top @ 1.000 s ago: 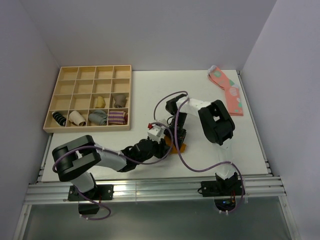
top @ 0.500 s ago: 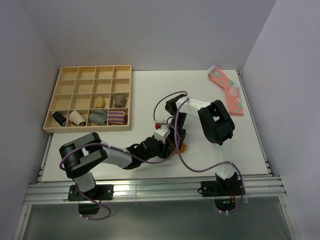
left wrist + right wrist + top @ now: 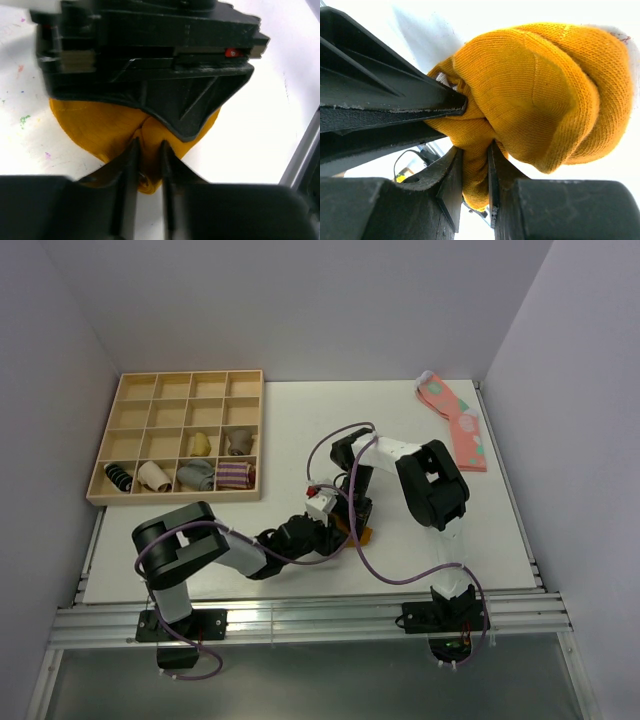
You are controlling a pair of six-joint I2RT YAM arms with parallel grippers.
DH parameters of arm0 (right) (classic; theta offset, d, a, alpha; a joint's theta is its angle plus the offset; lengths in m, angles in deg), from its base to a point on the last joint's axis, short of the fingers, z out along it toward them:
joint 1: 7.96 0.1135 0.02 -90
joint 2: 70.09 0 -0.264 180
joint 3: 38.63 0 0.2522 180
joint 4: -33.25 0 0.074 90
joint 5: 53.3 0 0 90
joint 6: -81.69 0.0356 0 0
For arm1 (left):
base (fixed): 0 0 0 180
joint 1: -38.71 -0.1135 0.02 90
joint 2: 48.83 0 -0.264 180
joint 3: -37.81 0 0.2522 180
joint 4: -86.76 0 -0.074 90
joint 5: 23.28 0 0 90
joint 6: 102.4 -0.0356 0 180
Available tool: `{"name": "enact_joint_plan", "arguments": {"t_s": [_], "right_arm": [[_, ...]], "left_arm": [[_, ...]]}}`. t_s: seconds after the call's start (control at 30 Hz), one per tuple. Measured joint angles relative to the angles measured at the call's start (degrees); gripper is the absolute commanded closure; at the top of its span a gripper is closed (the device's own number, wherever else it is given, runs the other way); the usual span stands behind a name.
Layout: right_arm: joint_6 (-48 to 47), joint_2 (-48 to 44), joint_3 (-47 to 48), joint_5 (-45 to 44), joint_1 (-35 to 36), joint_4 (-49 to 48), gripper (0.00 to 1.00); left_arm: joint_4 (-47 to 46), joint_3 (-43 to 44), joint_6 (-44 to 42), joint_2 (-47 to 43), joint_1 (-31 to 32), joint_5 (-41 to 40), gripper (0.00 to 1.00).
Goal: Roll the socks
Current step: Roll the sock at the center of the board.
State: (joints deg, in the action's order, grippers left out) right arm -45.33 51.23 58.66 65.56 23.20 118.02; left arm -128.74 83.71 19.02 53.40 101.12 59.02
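Sock (image 3: 363, 536): mustard knit, bunched into a loose wad near the middle of the tabletop (image 3: 290, 420) and caught between both sets of fingers. The left fingers (image 3: 132, 160) are drawn nearly together on a thin fold at the wad's edge. The right fingers (image 3: 454, 175) are likewise narrowed on a pinched fold, with the bulk of the knit bulging to one side. Both are judged to be gripping rather than merely touching. The cuff cannot be made out.

Step in hand, as judged: the roll is being tightened. It would be done well if one grip were used as an anchor while the other fold is turned over it. Tension should be spread evenly, so that the knit is not pulled flat. The two heads are almost touching, so any turn should be small.

Tabletop: white and matte, with faint coloured specks seen from the left wrist. A wooden tray (image 3: 190, 373) is set at the far left, with rolled bundles (image 3: 185, 475) in its near compartments. A pink sock (image 3: 455, 415) lies flat at the far right. Pale walls (image 3: 300, 300) enclose the space, and a metal rail (image 3: 300, 620) runs along the near edge.
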Motion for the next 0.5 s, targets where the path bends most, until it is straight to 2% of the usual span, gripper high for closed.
{"name": "enact_joint_plan", "arguments": {"t_s": [0.03,0.13,0.2,0.4,0.5], "right_arm": [[0.1,0.0,0.0,0.0,0.0,0.0,0.88],[0.8,0.0,0.0,0.1,0.0,-0.1,0.85],[1.5,0.0,0.0,0.1,0.0,-0.2,0.82],[4.6,0.0,0.0,0.3,0.0,-1.0,0.59],[6.3,-0.6,-0.4,0.7,0.0,-1.9,0.55]], "left_arm": [[-1.0,-0.4,0.9,0.2,-0.1,0.1,0.87],[-4.2,-1.5,3.0,1.0,-0.4,0.3,1.00],[-5.8,-2.2,4.5,1.5,-0.5,0.3,1.00],[-11.1,-4.6,10.0,3.0,-0.8,0.2,1.00],[-13.6,-5.9,13.3,3.6,-0.8,0.0,1.00]]}}
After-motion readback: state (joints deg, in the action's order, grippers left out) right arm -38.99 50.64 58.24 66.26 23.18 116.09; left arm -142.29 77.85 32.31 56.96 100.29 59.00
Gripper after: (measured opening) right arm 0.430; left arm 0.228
